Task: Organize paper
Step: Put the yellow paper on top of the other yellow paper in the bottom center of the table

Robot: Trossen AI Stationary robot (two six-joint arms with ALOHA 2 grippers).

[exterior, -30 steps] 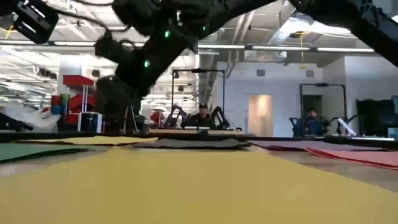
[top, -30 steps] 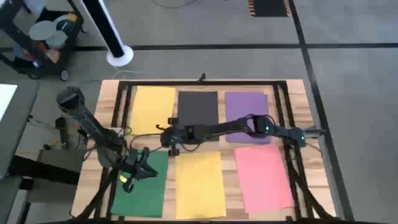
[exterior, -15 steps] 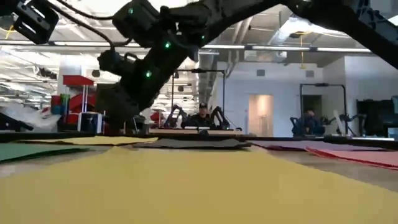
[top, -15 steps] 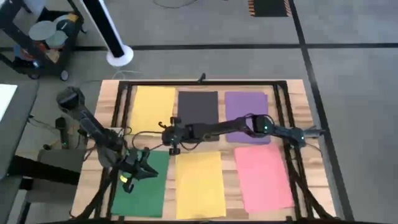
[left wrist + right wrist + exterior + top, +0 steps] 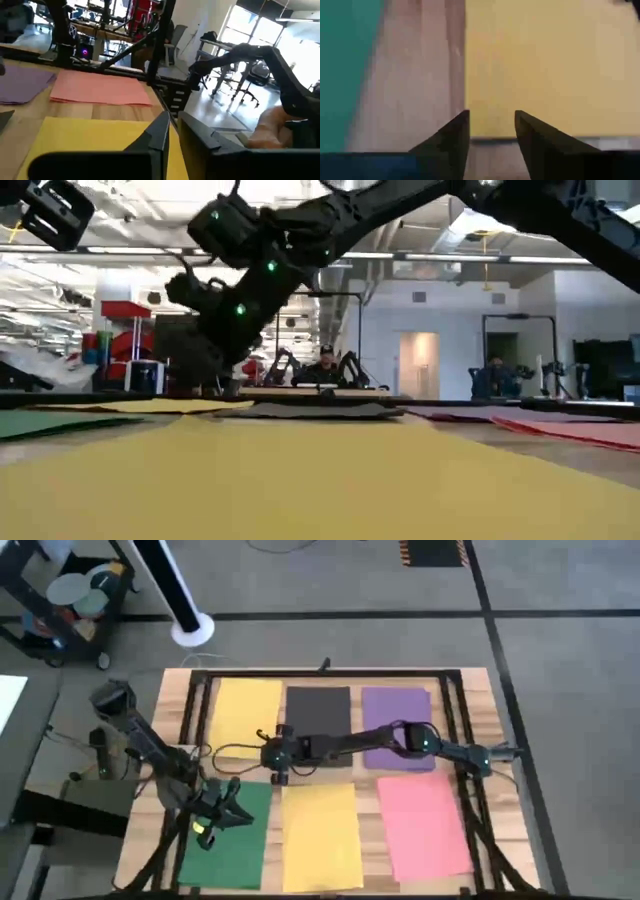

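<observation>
Six sheets of paper lie flat on the wooden table [image 5: 482, 690]. The far row holds yellow [image 5: 245, 715], dark grey [image 5: 318, 712] and purple [image 5: 395, 710] sheets. The near row holds green [image 5: 225, 840], yellow [image 5: 320, 835] and pink [image 5: 425, 825] sheets. My right gripper [image 5: 491, 117] reaches across from the right and stands open, low over the far yellow sheet's [image 5: 545, 65] near right corner. My left gripper [image 5: 172, 125] hovers level over the green sheet's far edge, a narrow gap between its fingers and nothing in it.
A black metal frame [image 5: 190, 685] borders the table, and cables run beside the left arm. On the floor beyond the far left corner stand a cart [image 5: 60, 600] and a white post base [image 5: 192, 628]. Bare wood strips separate the sheets.
My right gripper has sunk lower and shifted a little toward the table's far edge, onto the far yellow sheet's near right corner, rolling slightly. The sheets lie where they were.
</observation>
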